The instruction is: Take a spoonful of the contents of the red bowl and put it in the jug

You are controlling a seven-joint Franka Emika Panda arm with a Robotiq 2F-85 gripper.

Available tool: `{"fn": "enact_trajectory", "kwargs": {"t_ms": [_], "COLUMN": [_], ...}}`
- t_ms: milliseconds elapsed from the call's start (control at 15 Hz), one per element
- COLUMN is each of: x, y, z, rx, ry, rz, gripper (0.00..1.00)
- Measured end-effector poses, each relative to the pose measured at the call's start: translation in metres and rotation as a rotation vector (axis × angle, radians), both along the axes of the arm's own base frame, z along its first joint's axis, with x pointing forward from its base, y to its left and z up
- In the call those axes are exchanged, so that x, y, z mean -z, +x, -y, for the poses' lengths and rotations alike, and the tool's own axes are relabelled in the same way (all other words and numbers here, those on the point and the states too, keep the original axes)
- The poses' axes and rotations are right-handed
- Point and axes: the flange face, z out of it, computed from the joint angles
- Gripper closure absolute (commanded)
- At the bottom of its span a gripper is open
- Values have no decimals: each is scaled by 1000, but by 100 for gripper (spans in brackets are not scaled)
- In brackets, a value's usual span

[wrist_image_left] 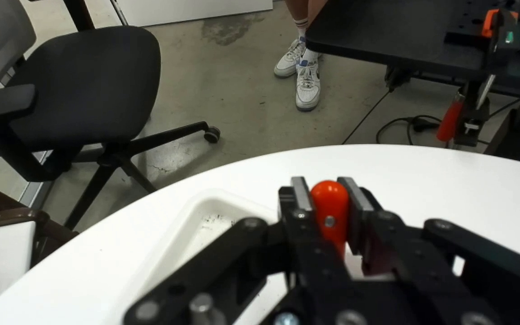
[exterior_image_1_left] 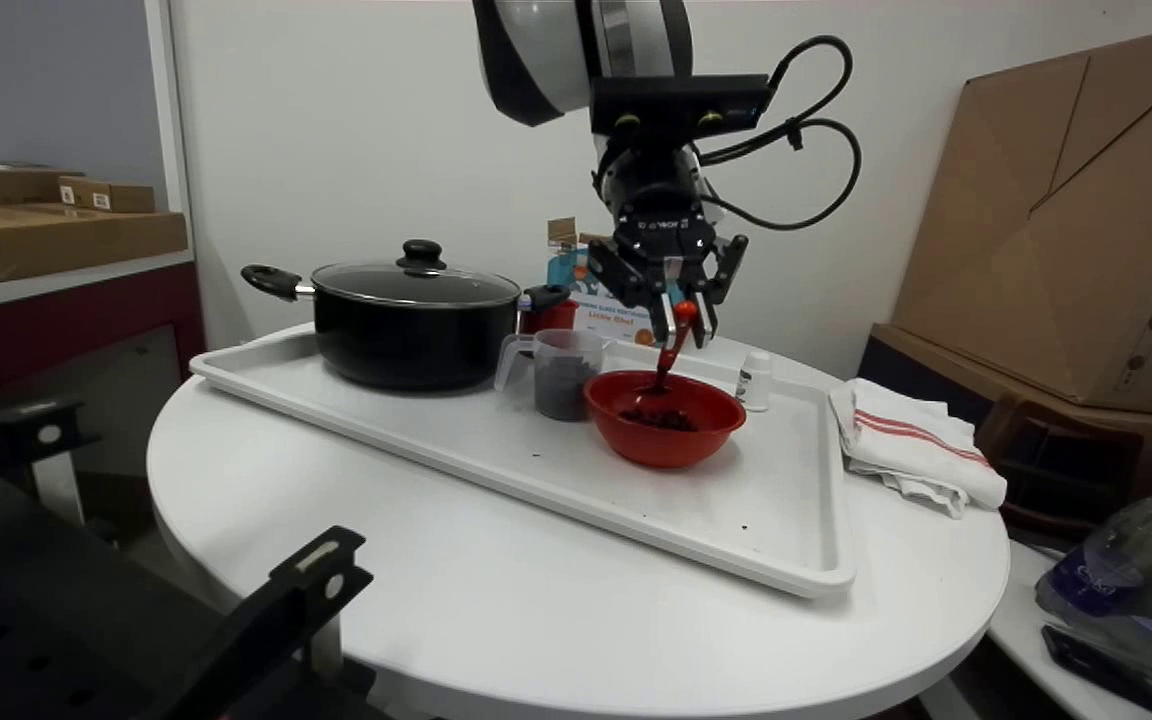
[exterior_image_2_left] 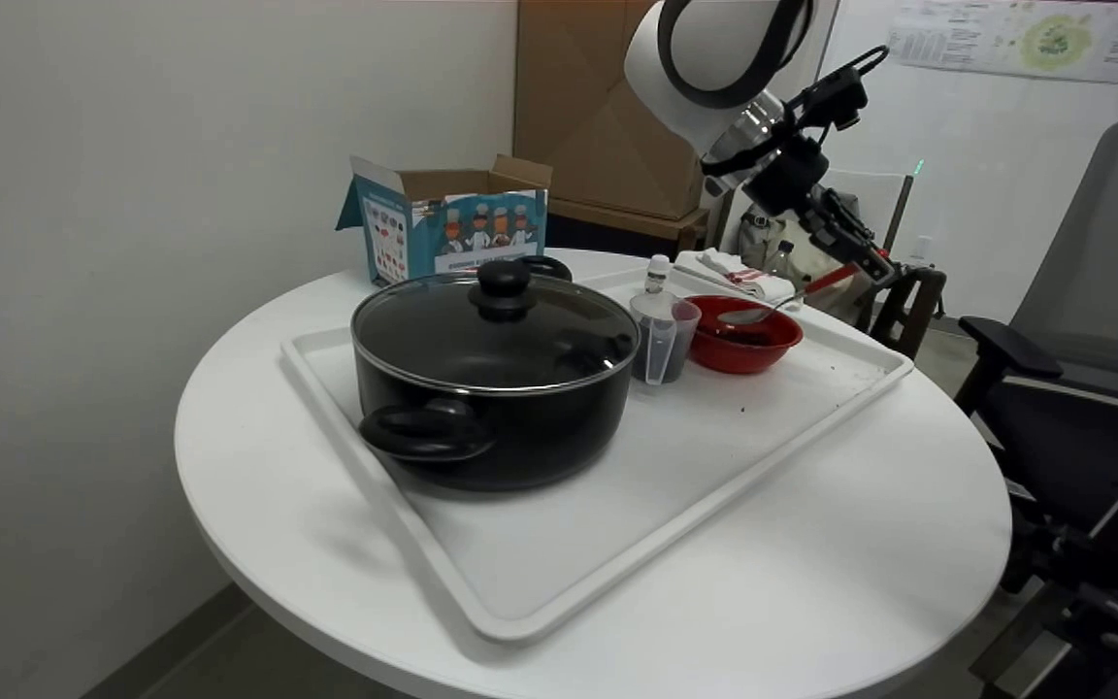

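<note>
The gripper [wrist_image_left: 329,195] clasps the red-handled spoon [exterior_image_2_left: 829,280], any load on it indiscernible, over the red bowl [exterior_image_1_left: 658,447] right of the jug [exterior_image_1_left: 566,372].

The white-and-black jointed robot arm [exterior_image_1_left: 546,50] reaches down over the round white tabletop [exterior_image_1_left: 496,600], its silvery metal and black wrist [exterior_image_1_left: 651,185] close to upright in an exterior view. Below, the black two-fingered gripper [exterior_image_1_left: 685,318] hangs with its tips in line with the tabletop's far edge. In an exterior view a rounded white link [exterior_image_2_left: 651,73] leads to the wrist, and the gripper slants down toward the right-hand edge. In the wrist view, black linkages [wrist_image_left: 224,253] splay sideways; flat grey fingertips [wrist_image_left: 303,194] clasp a glossy red spoon handle [wrist_image_left: 330,203].
</note>
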Motion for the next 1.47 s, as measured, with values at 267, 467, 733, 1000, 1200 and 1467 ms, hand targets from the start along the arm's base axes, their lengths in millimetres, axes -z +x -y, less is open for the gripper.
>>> {"fn": "enact_trajectory", "kwargs": {"t_ms": [267, 467, 733, 1000, 1200, 1467], "x": [25, 42, 54, 52, 49, 49], "y": [6, 12, 20, 29, 32, 32], "z": [-10, -14, -6, 4, 8, 10], "rx": [-15, -13, 10, 47, 66, 85], "ry": [38, 55, 56, 60, 64, 73], "rz": [23, 31, 41, 68, 81, 86], "gripper": [91, 91, 91, 41, 19, 0]}}
